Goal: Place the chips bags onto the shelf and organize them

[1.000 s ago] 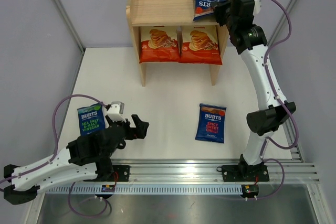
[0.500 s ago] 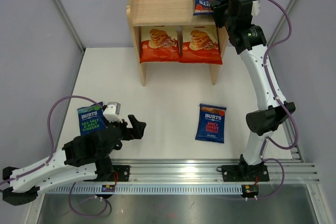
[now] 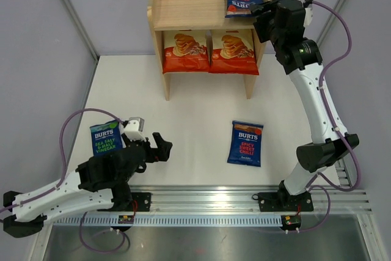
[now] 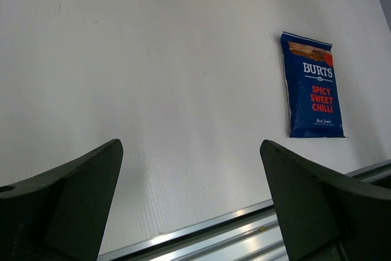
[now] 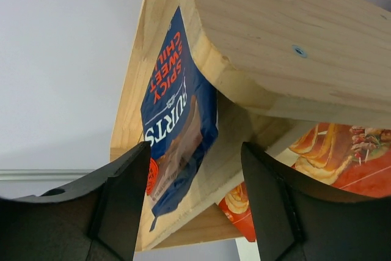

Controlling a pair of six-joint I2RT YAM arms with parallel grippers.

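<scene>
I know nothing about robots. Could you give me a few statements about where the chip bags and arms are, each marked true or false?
1. Two cassava bags sit side by side on the lower tier of the shelf. True.
2. A chilli bag lies at the top tier's right end. True.
3. The vinegar bag is on the shelf. False: it lies on the table beside the left arm.
4. The right jaws are clamped on the top chilli bag. False: they stand apart, not pinching it.
5. A second chilli bag lies on the table. True.
</scene>
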